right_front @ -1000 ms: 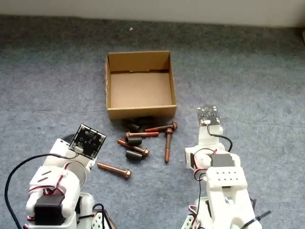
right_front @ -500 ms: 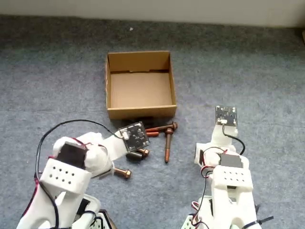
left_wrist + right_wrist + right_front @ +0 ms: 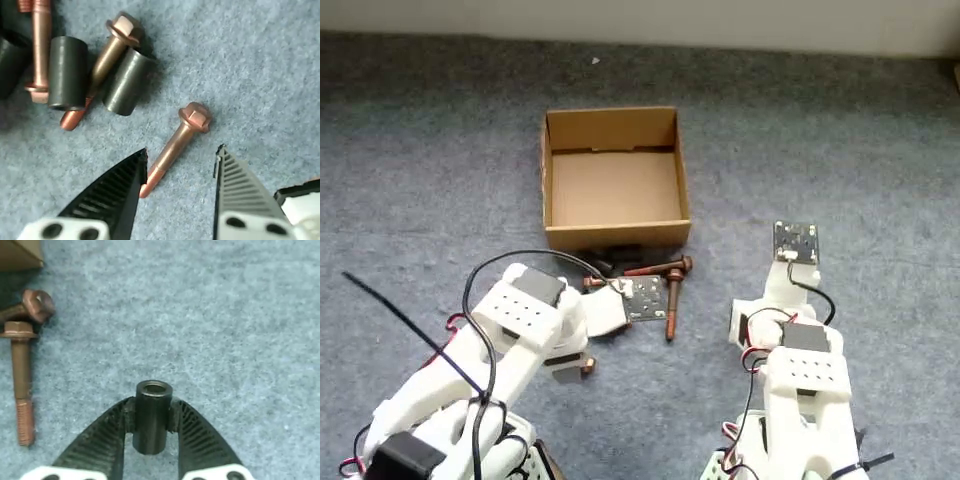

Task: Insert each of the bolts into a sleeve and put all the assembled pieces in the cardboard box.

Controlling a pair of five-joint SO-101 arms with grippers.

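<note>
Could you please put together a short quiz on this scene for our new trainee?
1. True or false: the cardboard box already holds an assembled piece.
2. What does the right pincer grip? A) a bolt B) a sleeve C) nothing
3. Fill in: the left pincer stands open over a single ____.
Key: 1 false, the box is empty; 2 B; 3 bolt.
</note>
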